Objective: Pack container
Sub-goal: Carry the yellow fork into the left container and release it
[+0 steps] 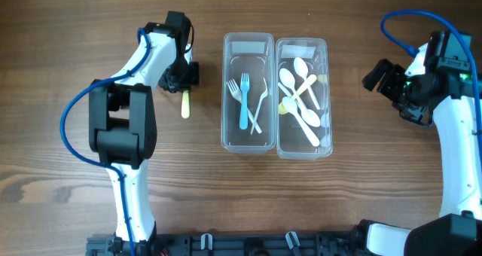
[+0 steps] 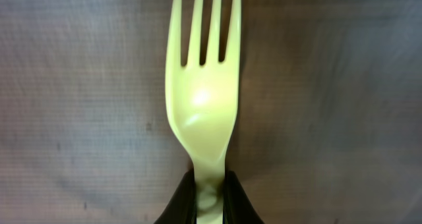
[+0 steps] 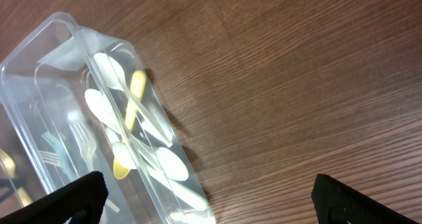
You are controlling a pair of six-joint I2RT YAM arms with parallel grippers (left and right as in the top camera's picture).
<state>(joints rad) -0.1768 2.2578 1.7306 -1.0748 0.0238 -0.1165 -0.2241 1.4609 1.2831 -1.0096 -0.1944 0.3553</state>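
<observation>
Overhead: two clear containers stand touching side by side in the middle of the wooden worktop [image 1: 339,203]. The fork container [image 1: 248,36], on the left, holds a blue fork [image 1: 243,105] and white forks [image 1: 258,109]. The spoon container [image 1: 303,39], on the right, holds a heap of white spoons [image 1: 305,98] with one yellow spoon [image 1: 286,107] among them. The left gripper [image 1: 179,77] is well to the left of the fork container, and a pale yellow fork [image 1: 185,104] projects from it over the bare wood. Whether the fork touches the wood cannot be told. The right gripper [image 1: 376,75] is to the right of the spoon container and apart from it.

Left wrist: the two black fingers [image 2: 179,199] are pinched onto the handle of the pale yellow fork. Its tines point away from the camera, and the blurred wood grain lies behind it.

Right wrist: the black fingers [image 3: 66,201] sit at the bottom corners of the view, spread wide, with part of the spoon container and bare wood between them. The spoon container lies at the left of the view, its white spoons and yellow spoon showing through the wall. The forks are dimly seen through the plastic beyond.
</observation>
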